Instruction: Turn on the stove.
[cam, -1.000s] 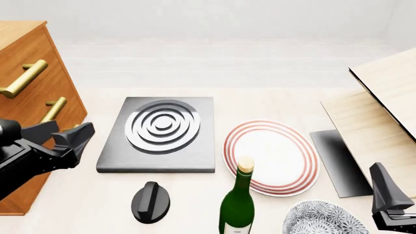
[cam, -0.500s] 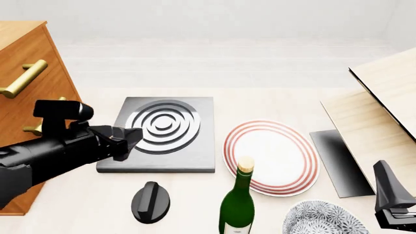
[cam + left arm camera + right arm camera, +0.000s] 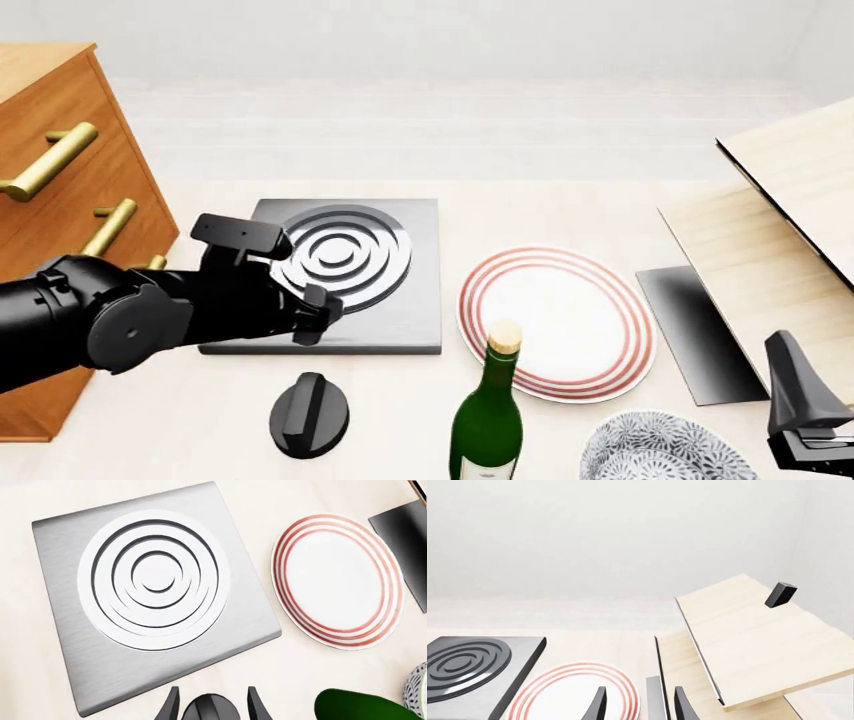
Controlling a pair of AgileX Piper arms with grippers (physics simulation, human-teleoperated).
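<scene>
The small black oval knob [image 3: 212, 711] is sitting below our spread left gripper [image 3: 212, 706] fingers; we are clear of the green glass bottle [image 3: 489, 420] beside it; our right gripper [image 3: 639, 705] is also spread, idle.

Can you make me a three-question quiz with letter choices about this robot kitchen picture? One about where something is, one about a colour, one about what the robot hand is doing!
1. What lies right beside the flat dark grey stove slab with silver rings?
A. a round white plate with red rings
B. a blue pan
C. a yellow cup

2. What colour is the glass wine bottle?
A. red
B. green
C. clear

3. The left gripper is
A. clamped on the plate
B. open, with the small black oval knob below its jaws
C. holding the bottle

Answers: 1 A, the plate sits next to the slab. 2 B, its glass is dark green. 3 B, the left wrist view shows the knob below the spread jaws.
</scene>
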